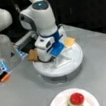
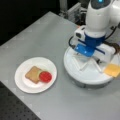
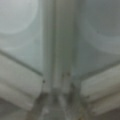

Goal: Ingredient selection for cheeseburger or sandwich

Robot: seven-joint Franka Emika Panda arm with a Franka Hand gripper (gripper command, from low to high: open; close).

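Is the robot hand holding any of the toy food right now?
It cannot be told. The gripper is down in the white tray, its tips hidden in both front views. The wrist view shows only tray dividers, and whether there is anything between the fingers can't be made out.

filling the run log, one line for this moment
gripper: down in segmented tray | plate: toast, red disc | cheese square: in tray

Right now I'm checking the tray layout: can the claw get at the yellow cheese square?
Probably yes. The cheese square lies uncovered at the tray's rim, with nothing on top of it, and the claw is down over the same tray, close beside it.
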